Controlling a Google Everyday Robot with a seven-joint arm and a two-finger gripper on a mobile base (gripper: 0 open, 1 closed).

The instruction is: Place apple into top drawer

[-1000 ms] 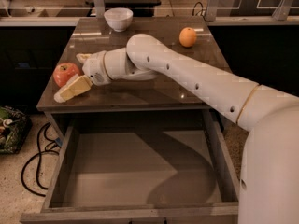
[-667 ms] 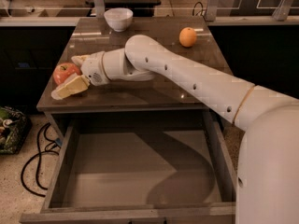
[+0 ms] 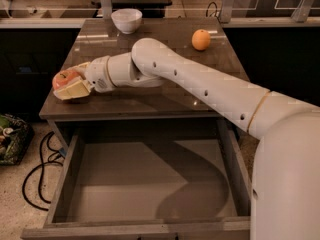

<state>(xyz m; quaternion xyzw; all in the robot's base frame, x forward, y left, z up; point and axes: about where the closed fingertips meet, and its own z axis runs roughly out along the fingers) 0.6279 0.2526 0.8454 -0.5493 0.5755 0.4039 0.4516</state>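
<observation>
Tabletop (image 3: 165, 96) is shared with a white bowl (image 3: 126, 20) at the far edge and an orange (image 3: 201, 39) far right, neither of them touched. Over the last second the gripper (image 3: 69, 83) has been shifted slightly left and the apple (image 3: 63, 77) carried with it, near the table's left edge. Jaws are judged clamped on the apple, one finger on its near side and one on its far side. No lift can be confirmed yet. The top drawer (image 3: 125, 184) is pulled open below, so lift and transfer are judged next.
</observation>
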